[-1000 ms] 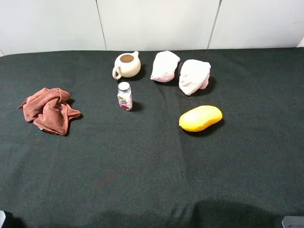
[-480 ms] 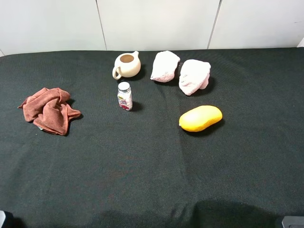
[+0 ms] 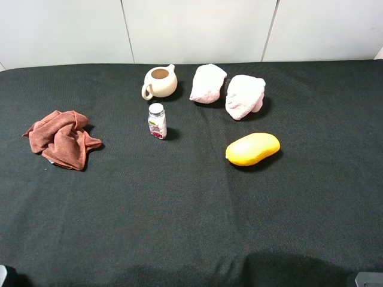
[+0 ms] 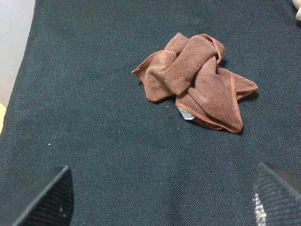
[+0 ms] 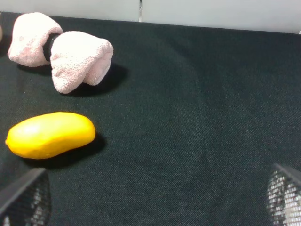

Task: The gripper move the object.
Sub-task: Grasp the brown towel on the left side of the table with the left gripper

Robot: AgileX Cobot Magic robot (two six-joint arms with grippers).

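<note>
The object to be moved is not identified by the task wording, so every item on the tabletop is treated as a candidate. Two are favoured by the camera framing. The yellow fruit lies on its side right of centre and is framed by the right wrist view. The rust-brown cloth lies crumpled at the left and is centred in the left wrist view. Neither is touched by anything.

The left gripper is seen only as two dark fingertips at the corners of its wrist view. Its jaws are spread wide, bare tabletop shows between them, and nothing is held. The right gripper is shown likewise, with jaws wide and nothing between them. Only slivers of the rig appear at the near edge of the exterior high view, so both arms are judged to be parked well apart from all items.

The other items are set along the far side:
- a cream teapot;
- a small bottle, upright, just in front of the teapot;
- two pink towels, just beside each other.

This open spacing is judged to leave each item a free approach path.

The step in hand is judged to be pre-approach, and no part of the move is yet done. The wide jaw setting suits closure across the fruit's shorter axis. The cloth would instead be pinched at a raised fold. The fruit's smooth, rounded body is likely to roll or slip if it is contacted off-centre.
</note>
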